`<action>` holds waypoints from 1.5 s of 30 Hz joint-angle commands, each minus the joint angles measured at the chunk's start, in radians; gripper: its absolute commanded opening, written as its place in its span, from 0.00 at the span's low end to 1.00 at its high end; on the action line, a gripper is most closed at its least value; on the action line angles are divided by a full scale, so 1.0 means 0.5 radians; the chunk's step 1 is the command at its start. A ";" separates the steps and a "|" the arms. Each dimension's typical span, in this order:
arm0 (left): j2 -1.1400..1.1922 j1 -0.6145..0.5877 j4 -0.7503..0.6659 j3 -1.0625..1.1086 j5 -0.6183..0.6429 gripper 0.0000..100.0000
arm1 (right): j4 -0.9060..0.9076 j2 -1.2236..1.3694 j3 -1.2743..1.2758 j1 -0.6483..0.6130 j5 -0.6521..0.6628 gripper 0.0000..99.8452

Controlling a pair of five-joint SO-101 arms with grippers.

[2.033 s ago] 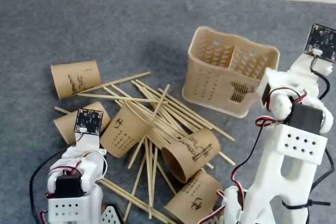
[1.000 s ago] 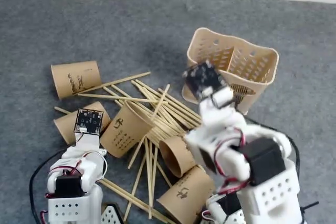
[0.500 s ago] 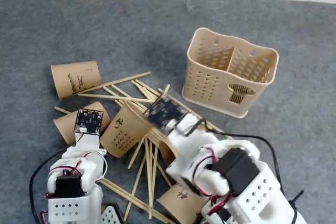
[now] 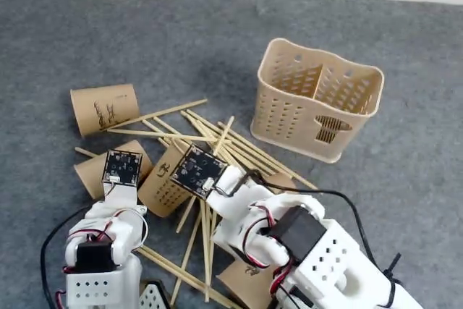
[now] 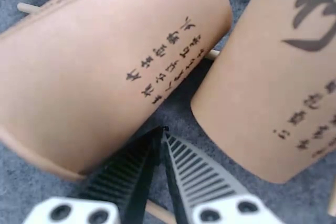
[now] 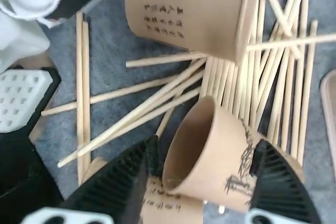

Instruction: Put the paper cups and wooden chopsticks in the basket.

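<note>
Brown paper cups and wooden chopsticks lie scattered on grey carpet in front of the beige basket. One cup lies apart at the left, and another rests among the sticks. My right gripper is open, with a finger on each side of a cup lying on its side over the chopsticks. My left gripper is shut and empty, its tips by the gap between two lying cups.
The right arm hangs over the middle of the pile and hides part of it. A cup lies at the front edge, beneath that arm. The left arm's base stands close beside the pile. Open carpet lies behind and right of the basket.
The right arm swung from beside the basket leftward and down over the pile, ending with its open fingers around a lying cup. The left arm stayed still.
</note>
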 commanded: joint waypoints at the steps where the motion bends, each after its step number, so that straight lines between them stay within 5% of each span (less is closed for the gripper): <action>1: -0.011 -0.020 0.015 0.038 0.009 0.01 | -0.112 -0.026 0.005 -0.002 0.074 0.28; 6: -0.011 -0.020 0.015 0.038 0.009 0.01 | -0.235 0.189 0.133 0.026 0.114 0.28; 16: -0.011 -0.020 0.015 0.038 0.009 0.01 | -0.367 0.382 0.130 0.493 0.334 0.28; 24: -0.011 -0.020 0.015 0.038 0.009 0.01 | -0.367 0.400 0.149 0.539 0.470 0.28; 34: -0.011 -0.020 0.015 0.038 0.009 0.01 | -0.354 0.385 0.140 0.729 0.718 0.01; 45: -0.011 -0.020 0.015 0.038 0.009 0.01 | -0.118 0.379 -0.075 1.066 0.810 0.01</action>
